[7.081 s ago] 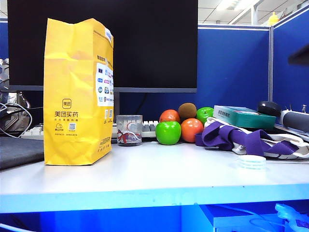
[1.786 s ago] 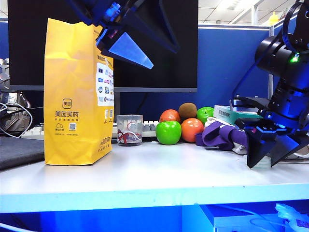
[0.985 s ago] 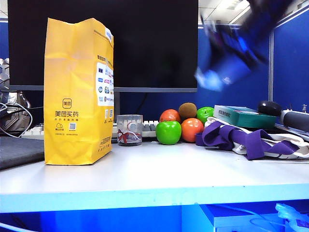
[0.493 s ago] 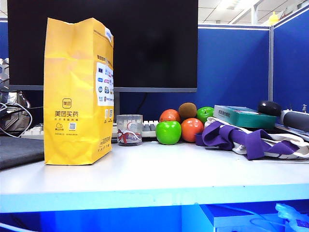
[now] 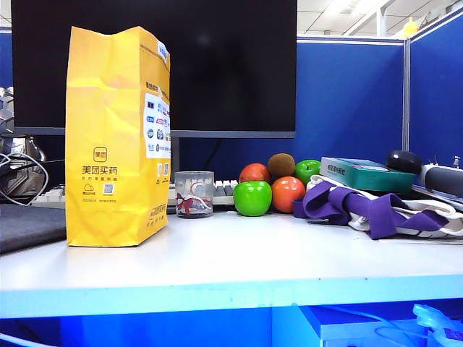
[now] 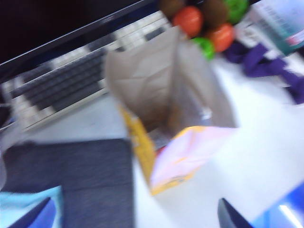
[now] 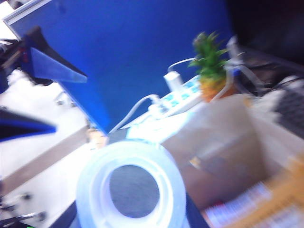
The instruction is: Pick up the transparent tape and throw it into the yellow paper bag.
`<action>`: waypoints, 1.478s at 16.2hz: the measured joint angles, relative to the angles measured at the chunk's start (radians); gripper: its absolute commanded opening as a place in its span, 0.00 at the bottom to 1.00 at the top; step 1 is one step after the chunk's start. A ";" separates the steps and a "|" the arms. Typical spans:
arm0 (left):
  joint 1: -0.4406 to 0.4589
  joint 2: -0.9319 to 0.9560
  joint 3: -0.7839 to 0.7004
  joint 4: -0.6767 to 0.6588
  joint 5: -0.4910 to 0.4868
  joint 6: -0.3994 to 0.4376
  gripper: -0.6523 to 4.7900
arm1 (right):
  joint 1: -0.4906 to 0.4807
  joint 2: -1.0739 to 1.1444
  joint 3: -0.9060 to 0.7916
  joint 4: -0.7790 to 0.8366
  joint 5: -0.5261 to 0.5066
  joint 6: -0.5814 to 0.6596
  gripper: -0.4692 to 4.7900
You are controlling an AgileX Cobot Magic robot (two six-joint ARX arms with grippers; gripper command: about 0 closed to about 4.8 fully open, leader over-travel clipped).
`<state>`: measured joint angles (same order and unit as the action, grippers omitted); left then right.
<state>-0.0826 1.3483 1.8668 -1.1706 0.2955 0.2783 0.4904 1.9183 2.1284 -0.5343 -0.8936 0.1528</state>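
The pale counter [image 5: 239,260] carries the yellow paper bag [image 5: 116,137] upright at left, a dark mat [image 5: 29,225] beside it, a clear cup [image 5: 194,194], 2 green apples [image 5: 252,198], an orange [image 5: 287,194], purple cloth [image 5: 362,206] at right.

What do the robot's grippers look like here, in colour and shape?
The left gripper, above the yellow paper bag, has two pointed wedge-shaped fingers, blue with dark edges. The right wrist view, also over the bag, seems to show the same pair: dark triangles with glossy blue faces. The right gripper's own fingers are partly hidden. The exterior view shows neither arm.
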 measured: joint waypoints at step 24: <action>0.001 -0.059 -0.003 0.048 -0.023 0.055 1.00 | -0.032 0.143 0.235 0.235 0.058 0.132 1.00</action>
<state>-0.0818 1.2896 1.8637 -1.1229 0.2729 0.3332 0.4587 2.0617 2.3634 -0.2993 -0.8356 0.2844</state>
